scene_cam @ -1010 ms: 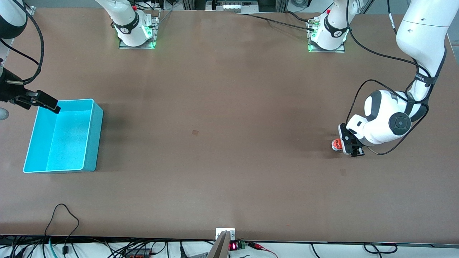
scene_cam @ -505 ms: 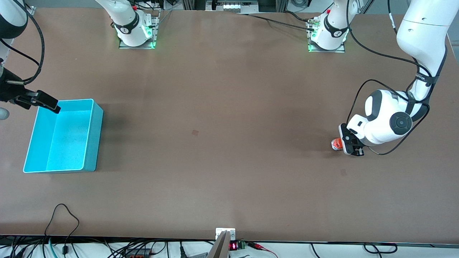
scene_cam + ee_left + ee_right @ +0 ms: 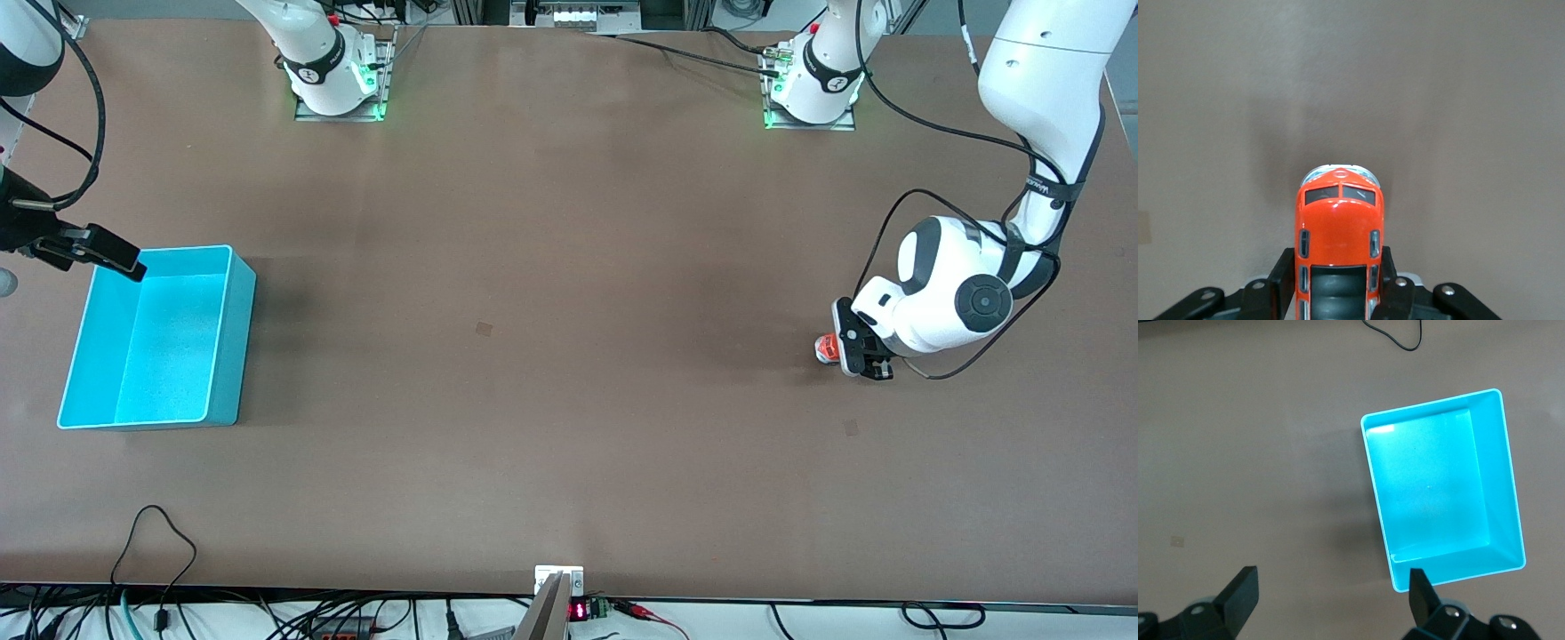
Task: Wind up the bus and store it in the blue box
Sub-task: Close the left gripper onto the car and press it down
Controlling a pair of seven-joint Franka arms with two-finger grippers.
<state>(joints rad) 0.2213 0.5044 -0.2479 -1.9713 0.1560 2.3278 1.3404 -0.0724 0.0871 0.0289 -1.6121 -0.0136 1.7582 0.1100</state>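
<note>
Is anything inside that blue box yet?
Empty. The blue box shows only its bare floor; the bus sits between the left gripper's fingers.

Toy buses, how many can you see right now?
1. The bus sits between the left gripper fingers at the left arm's end of the table. The blue box holds none.

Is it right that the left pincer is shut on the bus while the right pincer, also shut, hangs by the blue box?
Not quite. The right pincer is open, as the right wrist view shows. The rest holds: the left pincer is shut on the bus, and the right one hangs by the blue box.
</note>
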